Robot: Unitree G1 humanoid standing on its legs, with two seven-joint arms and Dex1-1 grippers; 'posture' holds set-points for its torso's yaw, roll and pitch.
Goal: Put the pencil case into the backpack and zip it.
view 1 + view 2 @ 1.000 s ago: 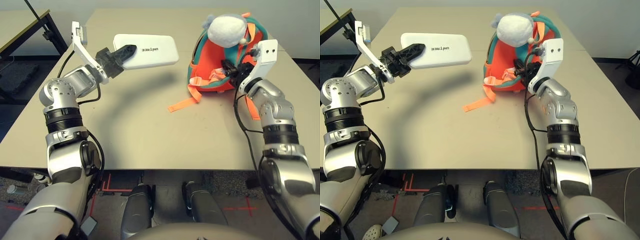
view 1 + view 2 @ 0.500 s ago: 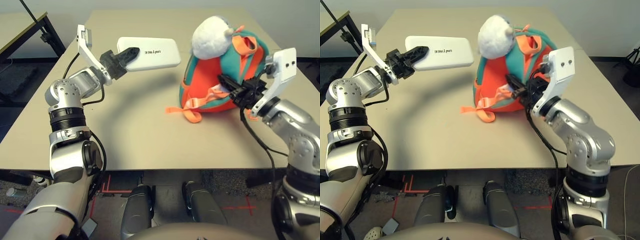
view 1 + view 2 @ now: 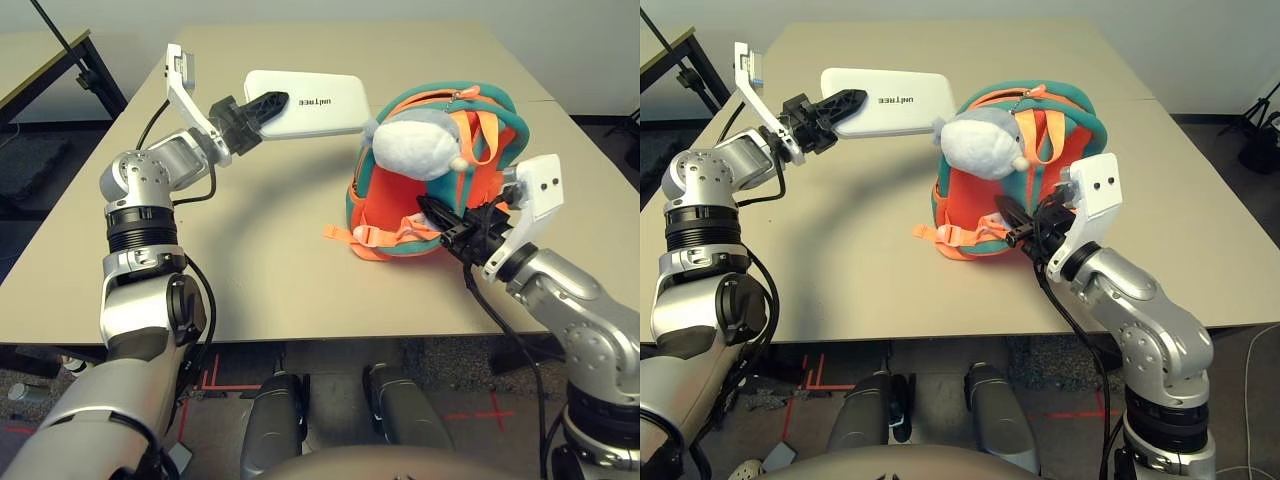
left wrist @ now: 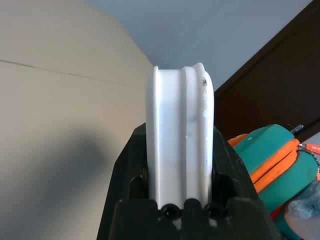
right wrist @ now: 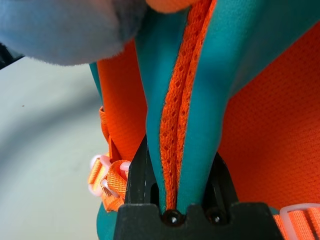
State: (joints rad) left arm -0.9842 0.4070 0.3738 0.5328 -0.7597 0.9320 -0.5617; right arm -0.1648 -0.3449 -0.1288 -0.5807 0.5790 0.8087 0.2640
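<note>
Our left tool (image 3: 262,106) is clamped on one short end of the pencil case (image 3: 310,100), holding it flat in the air above the tabletop (image 3: 250,260), up and to the left of the backpack (image 3: 440,190). Our right tool (image 3: 445,226) pinches a fold of the backpack's teal-and-orange fabric about halfway up, with the plush toy (image 3: 420,148) draped over the front. We judge that we are at the insertion step: next, the case must travel to the backpack's opening while the right tool steadies it.
</note>
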